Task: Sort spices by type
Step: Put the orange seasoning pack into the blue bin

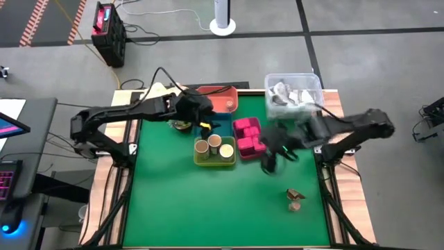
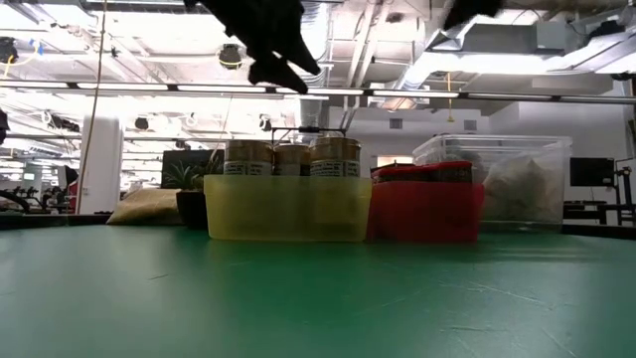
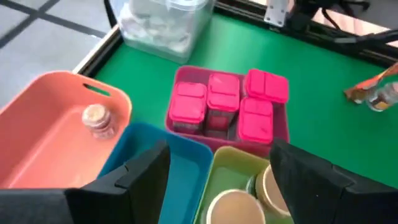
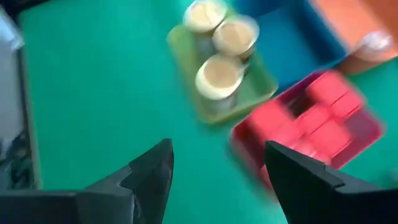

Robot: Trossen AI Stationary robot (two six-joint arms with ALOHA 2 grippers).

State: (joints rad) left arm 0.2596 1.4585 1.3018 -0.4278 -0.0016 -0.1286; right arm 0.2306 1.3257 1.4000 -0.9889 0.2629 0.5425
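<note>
Three round tan jars (image 1: pixel 214 146) stand in a yellow-green tray (image 1: pixel 205 160), also in the low view (image 2: pixel 288 159). Several square spice containers with magenta lids fill a magenta tray (image 1: pixel 248 135). One small pale-topped jar (image 3: pixel 96 118) sits in an orange tray (image 3: pixel 43 130). Small spice jars (image 1: pixel 295 198) lie on the green table near its right near corner. My left gripper (image 3: pixel 217 180) hangs open above the blue tray (image 3: pixel 168 162) and the jar tray. My right gripper (image 4: pixel 217 180) hovers open over bare table just right of the magenta tray (image 4: pixel 311 124), holding nothing.
A clear plastic bin (image 1: pixel 293 94) with pale contents stands at the far right corner. A small green potted plant (image 1: pixel 182 125) sits left of the trays. The orange tray (image 1: pixel 218 97) lies at the far edge. Open green table (image 1: pixel 208 208) spreads along the near side.
</note>
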